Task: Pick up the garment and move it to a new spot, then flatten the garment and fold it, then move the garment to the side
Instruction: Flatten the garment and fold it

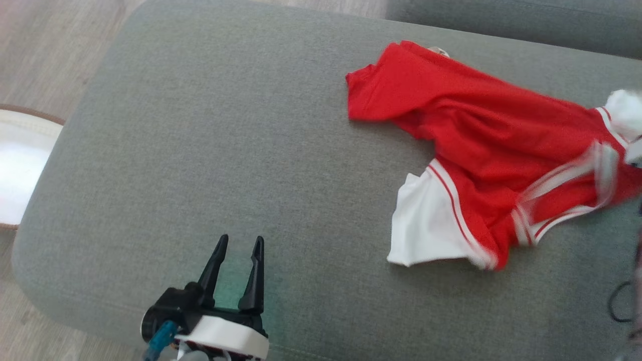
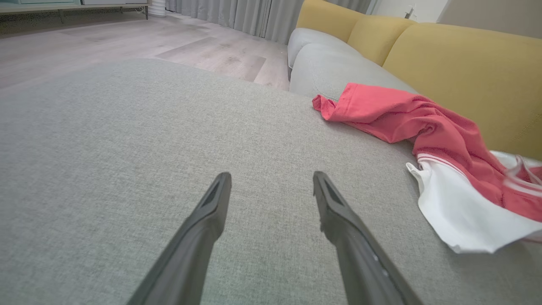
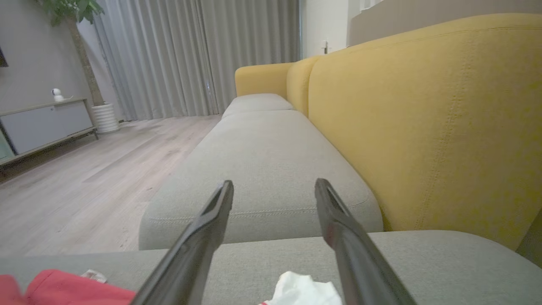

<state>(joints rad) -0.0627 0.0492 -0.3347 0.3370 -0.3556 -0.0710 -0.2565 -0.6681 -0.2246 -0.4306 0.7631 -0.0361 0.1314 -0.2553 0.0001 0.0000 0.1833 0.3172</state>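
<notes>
**One red shirt on a grey sofa cushion, two open tools nearby**

A single garment (image 1: 476,135) lies crumpled on a wide grey seat cushion (image 1: 225,125). It lies on the cushion's right half and runs from near the far edge down toward the right edge. It is a bright red shirt in soft fabric. One white sleeve is spread flat at its near end, edged with thin red-and-white stripes. A second patch of white at the right end is blurred, as is a loop of striped trim beside it. The red cloth is bunched in long folds, not flat.

There are two tools, each with two long dark fingers. The left tool (image 1: 241,238) hovers over the near edge of the cushion, well apart from the shirt. Its fingers are spread wide and hold nothing. In the right wrist view, the right tool (image 3: 275,182) also has its fingers spread wide, with nothing gripped at the tips. A bit of white cloth lies below, between the fingers, and red cloth lies off to one side. Beyond it stands a yellow backrest (image 3: 423,127).
</notes>
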